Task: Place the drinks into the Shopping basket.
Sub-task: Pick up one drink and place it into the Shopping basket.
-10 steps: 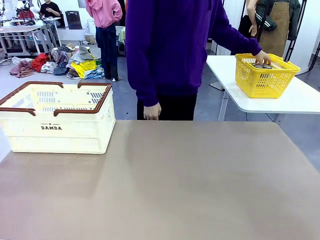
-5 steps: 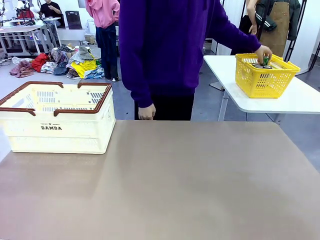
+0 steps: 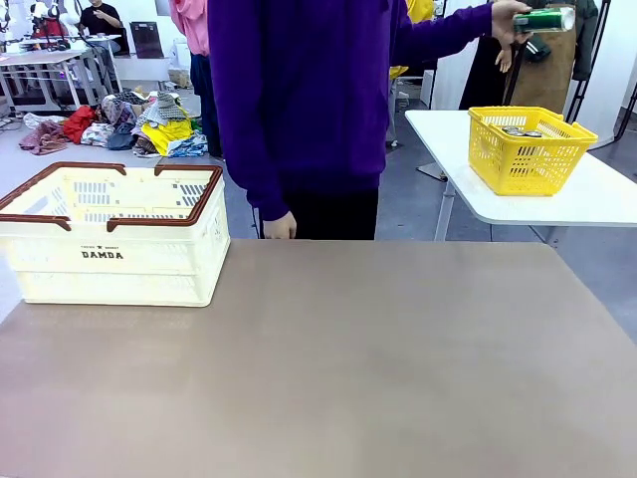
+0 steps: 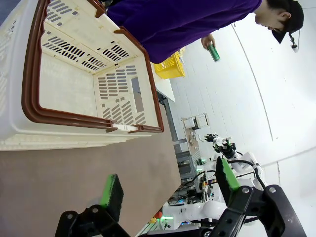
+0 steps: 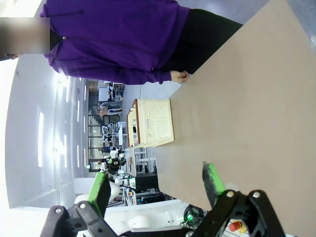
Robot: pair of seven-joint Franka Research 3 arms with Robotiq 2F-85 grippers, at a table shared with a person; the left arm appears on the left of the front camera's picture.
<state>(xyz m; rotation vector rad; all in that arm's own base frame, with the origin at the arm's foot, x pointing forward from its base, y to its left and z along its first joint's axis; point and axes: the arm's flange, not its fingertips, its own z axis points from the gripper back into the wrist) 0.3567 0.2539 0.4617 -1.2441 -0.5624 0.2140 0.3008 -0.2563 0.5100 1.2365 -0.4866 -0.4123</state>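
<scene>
A person's hand (image 3: 508, 18) holds a slim green metal can (image 3: 542, 20) sideways, high above the yellow mesh basket (image 3: 528, 159) on a white side table. The cream slotted plastic shopping basket (image 3: 100, 269), brown-rimmed, stands at the left of the brown worktop (image 3: 348, 378). The left pincer (image 4: 168, 182) and right pincer (image 5: 157, 182) both gape wide, holding nothing.

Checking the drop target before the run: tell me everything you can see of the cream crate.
The crate looks like cream-white plastic, with slotted walls and a dark brown rim. Brown handles lie folded down along that rim, and "DAMDA" is printed in dark letters on the side facing the robot. It stands upright with its top open, on the far left part of the brown table. The left wrist view looks into it and no cans show inside. Nothing but the table touches it.
</scene>
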